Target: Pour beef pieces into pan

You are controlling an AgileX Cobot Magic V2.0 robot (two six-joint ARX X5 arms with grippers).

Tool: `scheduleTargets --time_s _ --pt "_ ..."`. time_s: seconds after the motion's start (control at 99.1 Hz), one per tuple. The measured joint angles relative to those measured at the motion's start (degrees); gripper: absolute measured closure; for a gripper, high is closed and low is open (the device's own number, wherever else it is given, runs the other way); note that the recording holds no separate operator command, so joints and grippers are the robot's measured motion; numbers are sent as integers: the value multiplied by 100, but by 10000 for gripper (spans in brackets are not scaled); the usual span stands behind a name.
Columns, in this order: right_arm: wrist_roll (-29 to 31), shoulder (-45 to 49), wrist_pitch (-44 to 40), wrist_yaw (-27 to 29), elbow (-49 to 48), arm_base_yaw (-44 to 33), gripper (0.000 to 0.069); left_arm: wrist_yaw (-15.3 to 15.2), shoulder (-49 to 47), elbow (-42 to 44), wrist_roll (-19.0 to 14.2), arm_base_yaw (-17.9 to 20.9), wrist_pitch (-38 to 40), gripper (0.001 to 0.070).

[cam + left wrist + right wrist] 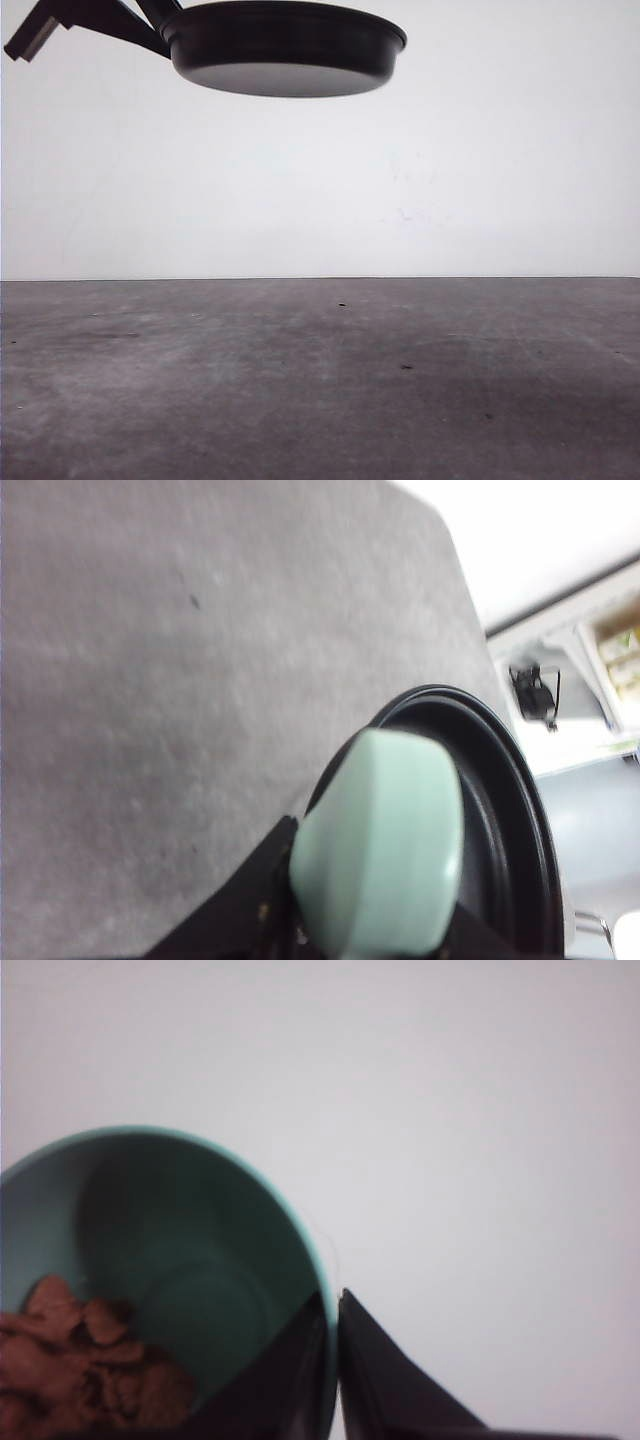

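Right now the black frying pan (288, 50) hangs high in the air, far above the gray table (320, 380), seen from below in the front view. The left gripper (300, 920) holds it by the mint-green handle (380, 845), and its dark jaws sit tight on both sides of that handle.

The beef pieces (85, 1360) are not in the pan yet. They lie in a heap on the low side of a teal bowl (200, 1290). The right gripper (333, 1360) pinches the rim of the bowl, one dark finger inside the wall and one outside, pressed close with only the thin wall between them.

I think the pour has not started. To do it well, the bowl's rim should first come over the middle of the pan, close above it, so no piece bounces out. I cannot tell from these pictures how near the bowl and pan are to each other.

The pan should stay flat and still while the bowl tips. Tip the bowl slowly, with the side where the meat sits going down first. The pieces look stuck in a clump, so they may slide out all at once. A slow tilt keeps them from jumping over the low edge of the pan.
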Motion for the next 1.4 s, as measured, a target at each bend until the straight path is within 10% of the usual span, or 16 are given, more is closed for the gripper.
scheduleTargets --time_s 1.069,1.402 --pt "-1108 66 1108 -1327 -4 -562 680 24 295 442 -39 52 -258 657" --pt "2092 -85 -1106 -1268 -7 -892 679 26 295 442 -39 72 -258 657"
